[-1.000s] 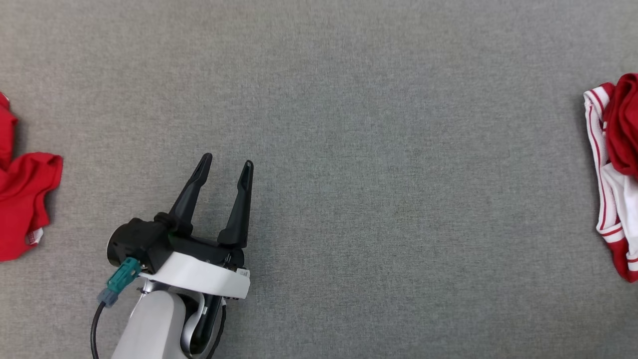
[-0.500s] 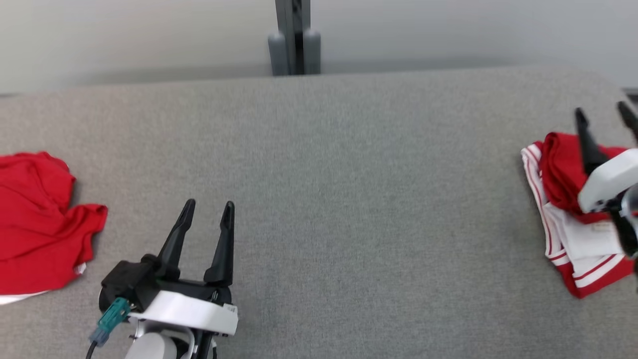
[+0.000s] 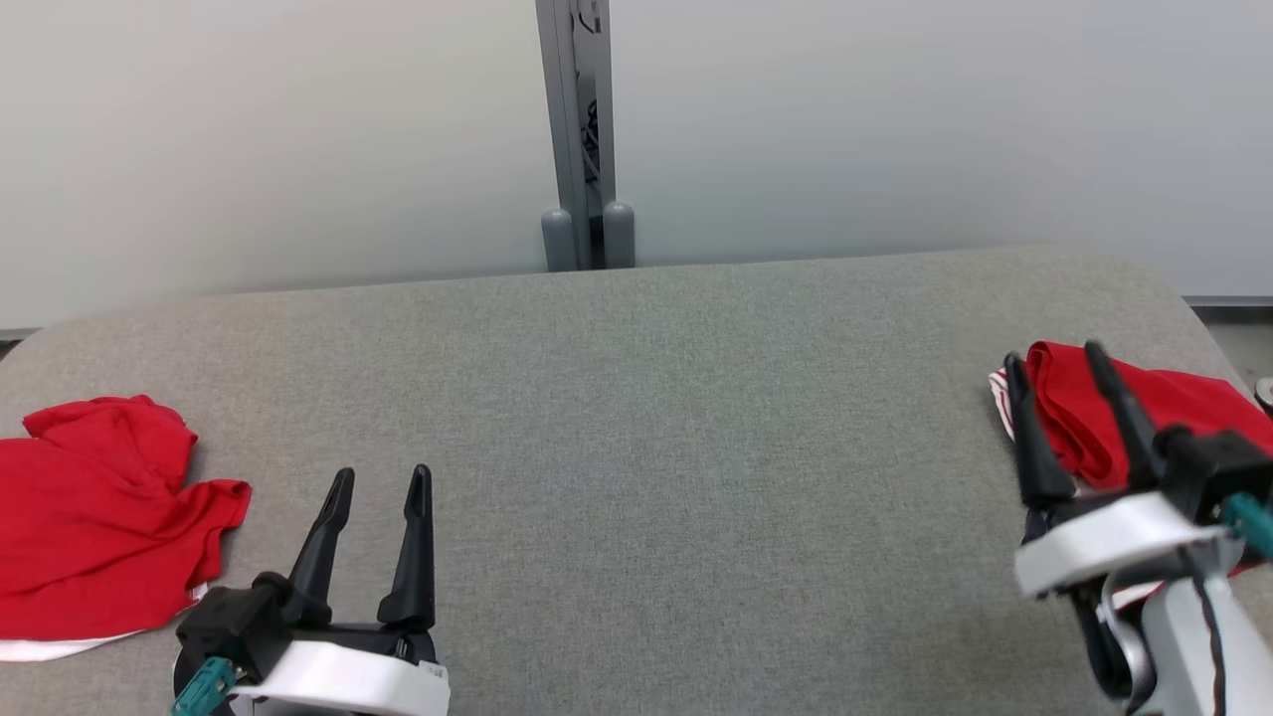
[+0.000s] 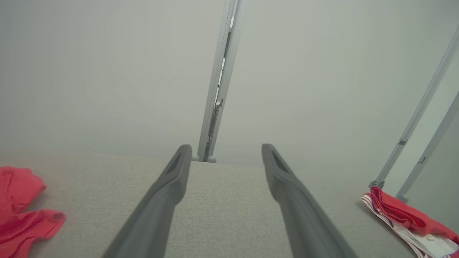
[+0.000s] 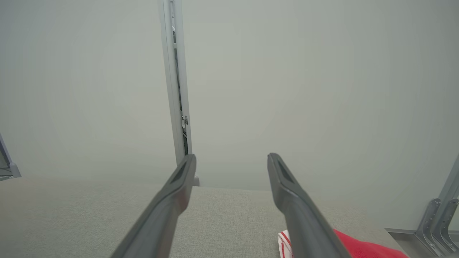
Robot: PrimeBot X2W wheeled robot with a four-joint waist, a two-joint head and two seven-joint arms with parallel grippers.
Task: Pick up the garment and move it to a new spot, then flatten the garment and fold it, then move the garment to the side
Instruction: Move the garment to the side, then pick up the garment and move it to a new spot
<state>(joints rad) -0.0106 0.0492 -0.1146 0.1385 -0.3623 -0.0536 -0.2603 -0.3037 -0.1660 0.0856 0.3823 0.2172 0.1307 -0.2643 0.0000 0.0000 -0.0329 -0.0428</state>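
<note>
A crumpled red garment [image 3: 90, 517] lies at the left end of the grey table [image 3: 636, 398]; it also appears in the left wrist view [image 4: 21, 215]. At the right end lies a stack of red and white-striped garments [image 3: 1183, 408], with its edge in both wrist views [image 4: 405, 215] [image 5: 358, 247]. My left gripper [image 3: 383, 473] hovers open and empty to the right of the crumpled garment, its fingers apart [image 4: 226, 147]. In front of the right stack my right gripper [image 3: 1053, 353] is also open and holds nothing [image 5: 232, 156].
A pale wall runs behind the table's far edge, with a grey upright post [image 3: 582, 129] at its middle. The table corners are rounded. Metal frame legs [image 4: 412, 157] stand beyond the right end.
The head camera has tilted up, so the table's far edge, wall and post have come into view. The right gripper has entered at the right. Both grippers stay open.
</note>
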